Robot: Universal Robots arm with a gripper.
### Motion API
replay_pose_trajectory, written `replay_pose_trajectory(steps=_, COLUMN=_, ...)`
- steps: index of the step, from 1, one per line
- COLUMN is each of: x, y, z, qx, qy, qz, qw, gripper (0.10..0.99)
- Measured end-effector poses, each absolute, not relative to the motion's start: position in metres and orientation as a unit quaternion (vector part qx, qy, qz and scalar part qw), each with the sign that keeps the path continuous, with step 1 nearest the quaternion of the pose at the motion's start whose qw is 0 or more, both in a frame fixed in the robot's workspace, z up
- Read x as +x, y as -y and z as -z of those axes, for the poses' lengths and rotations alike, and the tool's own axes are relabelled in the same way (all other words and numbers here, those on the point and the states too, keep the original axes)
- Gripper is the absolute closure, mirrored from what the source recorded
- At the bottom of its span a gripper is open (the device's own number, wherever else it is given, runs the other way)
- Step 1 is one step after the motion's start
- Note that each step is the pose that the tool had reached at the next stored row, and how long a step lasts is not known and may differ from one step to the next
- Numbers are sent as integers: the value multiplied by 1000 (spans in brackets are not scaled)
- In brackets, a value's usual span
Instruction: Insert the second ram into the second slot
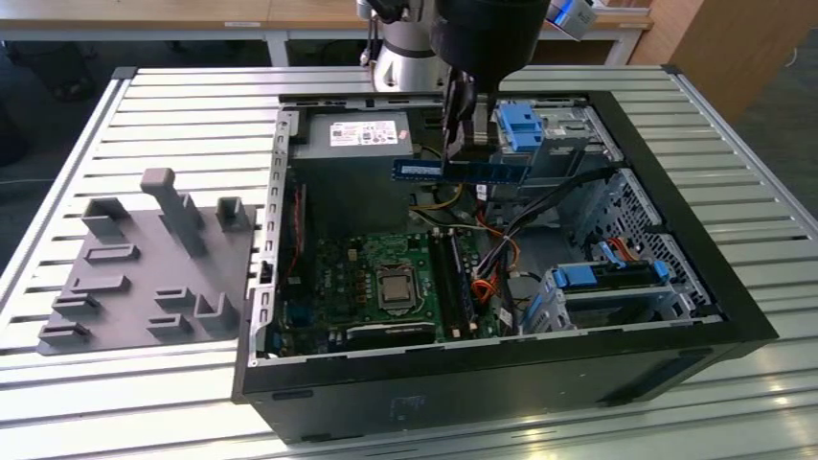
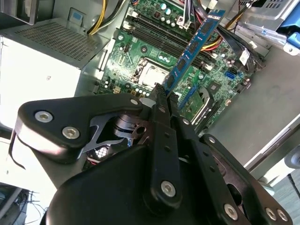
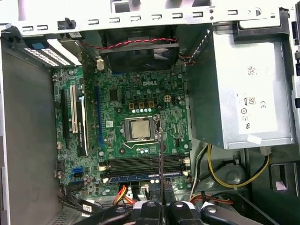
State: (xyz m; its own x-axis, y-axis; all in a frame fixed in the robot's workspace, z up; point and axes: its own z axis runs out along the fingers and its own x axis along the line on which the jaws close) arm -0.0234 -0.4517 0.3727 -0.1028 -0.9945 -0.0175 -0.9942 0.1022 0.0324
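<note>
On the slatted table (image 1: 167, 105), the open computer case (image 1: 735, 316); just beside it, at the exterior view's left, a fixture plate (image 1: 141, 278). Inside, on the case floor, the motherboard (image 1: 339, 278), with the CPU socket (image 1: 393, 286) mid-board and the RAM slots (image 1: 454, 278) beside it toward the exterior view's right. Behind the board, the power supply (image 1: 352, 144); at the exterior view's right, drive cages (image 1: 607, 287). Above the case, the gripper (image 1: 465, 158); grips the second ram (image 1: 422, 170), well above the slots. In the slot farthest from the socket, a seated RAM stick (image 3: 145, 178).

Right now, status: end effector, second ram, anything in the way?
End effector shut on second ram. Ram above motherboard, not in slot. One stick already seated; nothing seen over dark slots.
</note>
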Motion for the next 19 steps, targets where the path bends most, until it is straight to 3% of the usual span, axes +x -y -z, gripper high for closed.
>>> replay_pose_trajectory(steps=19, x=-23, y=452, z=-373, qx=629, qy=777, qz=18, qw=4, gripper=949)
